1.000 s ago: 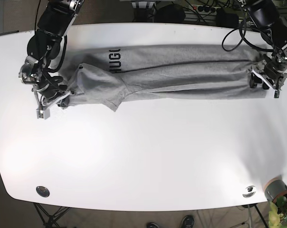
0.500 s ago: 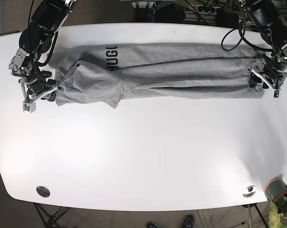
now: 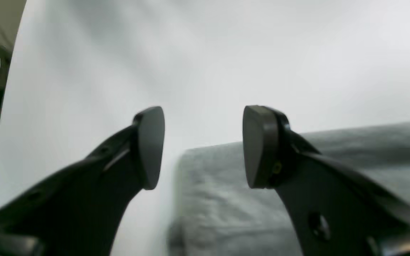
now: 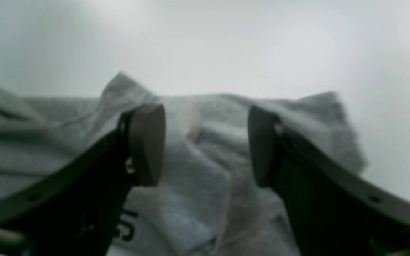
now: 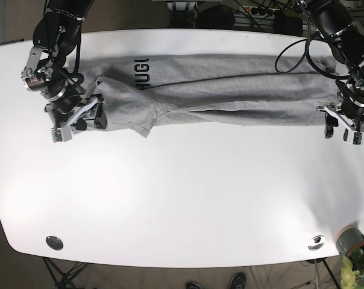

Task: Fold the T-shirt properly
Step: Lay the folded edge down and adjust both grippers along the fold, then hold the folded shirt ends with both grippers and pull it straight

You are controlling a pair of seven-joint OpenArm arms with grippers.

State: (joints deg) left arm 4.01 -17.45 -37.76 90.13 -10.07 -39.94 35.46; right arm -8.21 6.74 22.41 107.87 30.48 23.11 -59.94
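While both wrist views are soft with blur, each shows a gripper with its jaws spread wide and nothing between them. The left gripper [image 3: 203,147] hangs over the hem end of the T-shirt [image 3: 297,185]; one finger sits over bare white bench [image 3: 226,53], the other over grey cloth, and the shirt's edge runs up between them. Whether either pad touches the fabric cannot be told. In the base view this gripper [image 5: 346,125] is at the shirt's right end, just beyond the edge of the fabric.

The right gripper [image 4: 205,145] is likewise spread, with rumpled grey cloth lying below and between its fingers and dark printed letters showing near its lower left. In the base view it [image 5: 78,118] stands at the shirt's left end, just beside the bunched sleeve.

The T-shirt [image 5: 230,90] lies stretched in a long, narrow band across the far half of the bench [image 5: 182,198], folded lengthwise, its dark lettering facing up near the left end.
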